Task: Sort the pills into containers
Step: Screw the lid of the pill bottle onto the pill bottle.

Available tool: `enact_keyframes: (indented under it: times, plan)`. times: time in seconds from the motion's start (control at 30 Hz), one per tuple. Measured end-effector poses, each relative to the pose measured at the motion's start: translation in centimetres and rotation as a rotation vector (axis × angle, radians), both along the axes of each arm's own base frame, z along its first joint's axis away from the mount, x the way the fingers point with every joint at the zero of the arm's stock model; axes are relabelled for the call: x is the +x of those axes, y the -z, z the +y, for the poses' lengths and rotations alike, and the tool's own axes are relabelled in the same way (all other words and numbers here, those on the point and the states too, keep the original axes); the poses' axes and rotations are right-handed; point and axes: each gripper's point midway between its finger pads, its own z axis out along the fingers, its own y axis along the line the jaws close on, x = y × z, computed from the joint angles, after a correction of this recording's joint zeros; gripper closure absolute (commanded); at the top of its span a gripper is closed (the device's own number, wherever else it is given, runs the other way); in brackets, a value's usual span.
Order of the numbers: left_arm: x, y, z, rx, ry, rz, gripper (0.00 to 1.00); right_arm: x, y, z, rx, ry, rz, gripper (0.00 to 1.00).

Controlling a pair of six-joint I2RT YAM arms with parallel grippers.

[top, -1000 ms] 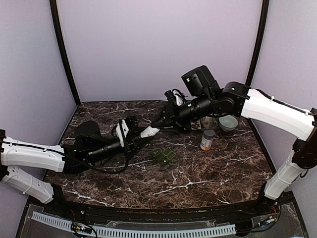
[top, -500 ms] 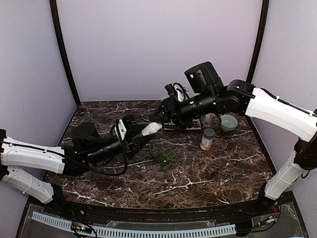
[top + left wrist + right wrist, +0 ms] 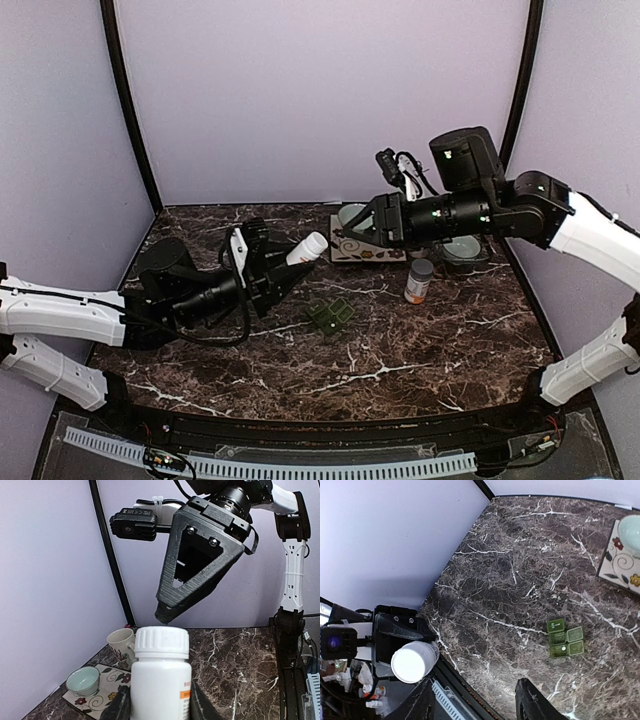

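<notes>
Dark marble table with white veins, purple walls all round. At the back sits a floral tray with a pale green bowl on it, a white mug at its corner, and another bowl just off its right end.

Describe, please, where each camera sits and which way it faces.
Top external: above and behind the bases, facing the dark marble table; left arm and right arm show.
Left wrist: behind the left gripper, looking past its white plastic bottle at the right gripper; own fingers show.
Right wrist: aloft, looking down at the small dark-green plastic pill organiser; own fingertips show.
Shared: both wrist views show that bottle.
</notes>
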Motion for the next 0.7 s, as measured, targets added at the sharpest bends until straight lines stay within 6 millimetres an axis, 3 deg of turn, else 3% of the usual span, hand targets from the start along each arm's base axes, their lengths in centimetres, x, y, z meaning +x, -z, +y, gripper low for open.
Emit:
enact_keyframes:
  times: [0.3,0.47,0.7]
  plan:
    - [0.2,-0.5,-0.3,0.005,0.149,0.164,1.0,-0.9,-1.1,-1.9,-0.033,-0.106,-0.281,0.44]
    - [1.1,-1.2,0.6,-0.027,0.257,0.3,1.0,-1.8,-1.4,-1.4,-0.017,-0.199,-0.386,0.44]
    - [-0.8,-0.7,-1.5,0.01,0.498,0.455,1.0,-3.2,-1.7,0.0,0.012,-0.32,-0.447,0.44]
